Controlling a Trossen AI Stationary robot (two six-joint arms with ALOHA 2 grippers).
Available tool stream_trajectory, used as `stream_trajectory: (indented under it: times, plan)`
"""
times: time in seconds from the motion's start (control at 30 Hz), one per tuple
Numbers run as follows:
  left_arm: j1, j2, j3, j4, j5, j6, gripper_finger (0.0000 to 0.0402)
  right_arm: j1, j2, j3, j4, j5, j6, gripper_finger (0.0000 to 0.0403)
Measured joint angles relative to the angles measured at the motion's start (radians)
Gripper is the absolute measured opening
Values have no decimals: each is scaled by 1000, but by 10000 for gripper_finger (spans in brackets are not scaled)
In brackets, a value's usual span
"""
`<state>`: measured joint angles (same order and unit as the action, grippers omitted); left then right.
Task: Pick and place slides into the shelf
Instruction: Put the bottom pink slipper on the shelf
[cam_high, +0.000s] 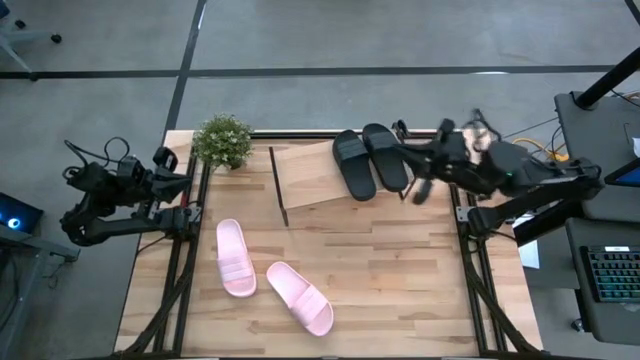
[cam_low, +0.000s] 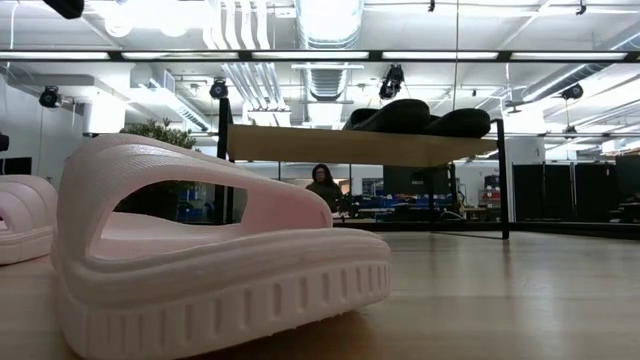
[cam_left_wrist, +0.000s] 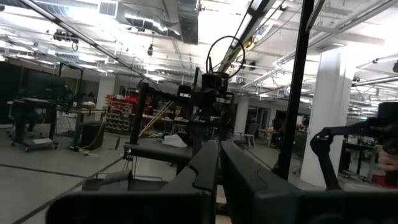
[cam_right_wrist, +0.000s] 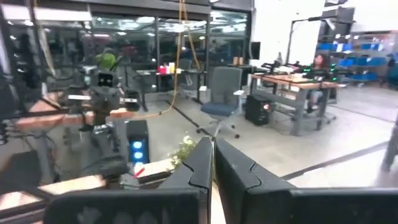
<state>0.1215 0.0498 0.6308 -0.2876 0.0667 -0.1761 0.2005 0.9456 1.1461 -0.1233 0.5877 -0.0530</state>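
Observation:
Two black slides (cam_high: 368, 160) lie side by side, soles down, on the right part of the shelf's slanted wood board (cam_high: 308, 176); the low view shows the black slides (cam_low: 418, 116) on top of the board (cam_low: 340, 145). Two pale pink slides (cam_high: 236, 257) (cam_high: 300, 297) lie soles down on the tabletop; one pink slide (cam_low: 210, 260) fills the low view. My right gripper (cam_high: 418, 186) (cam_right_wrist: 212, 163) is shut and empty, raised just right of the black slides. My left gripper (cam_high: 186, 186) (cam_left_wrist: 219, 169) is shut and empty at the table's left edge.
A small potted plant (cam_high: 222, 140) stands at the table's far left corner, next to the shelf. Black frame rods (cam_high: 182, 270) run along the table's left and right edges. Bare tabletop (cam_high: 400, 270) lies right of the pink slides.

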Motion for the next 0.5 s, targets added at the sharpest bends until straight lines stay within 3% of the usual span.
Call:
stream_trajectory:
  times: [0.27,0.5]
  plan:
    - [0,9,-1,-3,-21,8,4,68,-200,-283,16,18,137,8]
    - [0,70,-19,-10,-43,-81,4,68,-261,-461,217,17,151,8]
